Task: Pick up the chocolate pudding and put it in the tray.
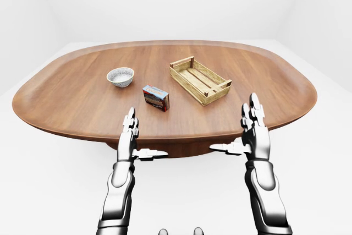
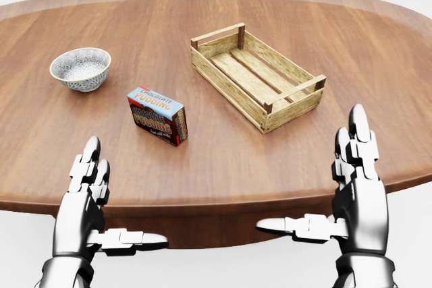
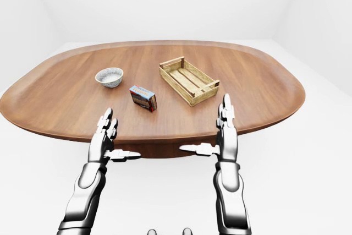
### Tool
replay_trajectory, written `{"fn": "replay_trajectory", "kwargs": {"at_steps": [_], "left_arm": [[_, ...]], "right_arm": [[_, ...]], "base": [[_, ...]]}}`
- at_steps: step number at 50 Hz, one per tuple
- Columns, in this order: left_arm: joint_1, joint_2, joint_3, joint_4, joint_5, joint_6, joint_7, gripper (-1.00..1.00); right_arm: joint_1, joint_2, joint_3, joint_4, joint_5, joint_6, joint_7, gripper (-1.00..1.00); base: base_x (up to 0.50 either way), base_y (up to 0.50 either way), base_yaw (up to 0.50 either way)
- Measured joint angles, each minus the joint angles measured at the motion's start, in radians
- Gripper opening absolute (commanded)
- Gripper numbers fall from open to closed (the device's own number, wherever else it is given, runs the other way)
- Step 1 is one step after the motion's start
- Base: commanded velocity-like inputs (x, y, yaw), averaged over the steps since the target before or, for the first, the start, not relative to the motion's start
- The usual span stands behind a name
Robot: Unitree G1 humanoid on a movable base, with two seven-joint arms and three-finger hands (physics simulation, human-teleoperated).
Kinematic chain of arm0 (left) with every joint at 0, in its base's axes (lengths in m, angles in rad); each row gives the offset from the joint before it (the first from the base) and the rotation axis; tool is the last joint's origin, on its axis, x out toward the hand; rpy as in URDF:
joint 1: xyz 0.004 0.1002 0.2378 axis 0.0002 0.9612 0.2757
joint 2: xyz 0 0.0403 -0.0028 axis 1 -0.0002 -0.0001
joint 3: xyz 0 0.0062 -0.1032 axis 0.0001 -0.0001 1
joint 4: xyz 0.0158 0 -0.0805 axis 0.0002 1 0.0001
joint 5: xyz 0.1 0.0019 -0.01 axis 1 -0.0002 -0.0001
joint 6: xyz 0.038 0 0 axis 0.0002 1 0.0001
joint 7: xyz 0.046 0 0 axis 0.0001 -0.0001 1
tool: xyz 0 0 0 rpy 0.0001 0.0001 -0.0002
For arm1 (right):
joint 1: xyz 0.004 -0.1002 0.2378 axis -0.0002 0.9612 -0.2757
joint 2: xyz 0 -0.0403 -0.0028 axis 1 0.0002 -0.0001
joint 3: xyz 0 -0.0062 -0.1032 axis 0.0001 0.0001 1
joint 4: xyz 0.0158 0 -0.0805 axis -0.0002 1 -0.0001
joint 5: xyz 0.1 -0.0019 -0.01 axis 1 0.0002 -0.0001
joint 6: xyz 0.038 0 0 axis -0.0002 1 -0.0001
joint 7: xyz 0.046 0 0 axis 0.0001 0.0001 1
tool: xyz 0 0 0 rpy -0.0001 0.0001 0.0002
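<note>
The chocolate pudding box (image 2: 158,115), blue-topped with a red and brown side, stands on the oval wooden table (image 2: 216,166), left of centre in the head view. The slatted wooden tray (image 2: 255,75) sits empty to its right, angled. My left hand (image 2: 94,197) is open, fingers straight, at the table's near edge, below and left of the box. My right hand (image 2: 337,180) is open too, at the near edge below the tray's right end. Neither hand touches anything.
A small patterned white bowl (image 2: 81,68) sits on the table to the left of the pudding box. The table's rounded near edge (image 1: 165,136) lies just beyond my fingers. White floor and walls surround the table.
</note>
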Motion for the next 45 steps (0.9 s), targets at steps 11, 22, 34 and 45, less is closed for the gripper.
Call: {"fn": "replay_trajectory", "kwargs": {"at_steps": [11, 22, 34, 45], "left_arm": [[-0.004, 0.000, 0.001, 0.003, -0.002, 0.004, 0.002, 1.00], [-0.006, -0.002, -0.001, 0.007, -0.002, 0.003, 0.003, 1.00], [-0.006, 0.000, 0.000, 0.007, -0.002, 0.002, 0.003, 1.00], [-0.006, 0.001, 0.001, 0.008, -0.002, 0.001, 0.003, 1.00]], "right_arm": [[0.020, 0.004, 0.002, -0.084, -0.009, 0.000, -0.008, 1.00], [0.029, 0.004, 0.004, -0.114, -0.025, 0.000, -0.009, 1.00], [0.035, 0.005, 0.007, -0.132, -0.037, 0.000, -0.008, 1.00], [0.038, 0.007, 0.009, -0.142, -0.038, 0.000, -0.008, 1.00]], "base": [[0.00, 0.00, 0.00], [0.00, 0.19, 0.00], [0.00, 0.50, 0.00], [0.00, 0.50, 0.00]]}}
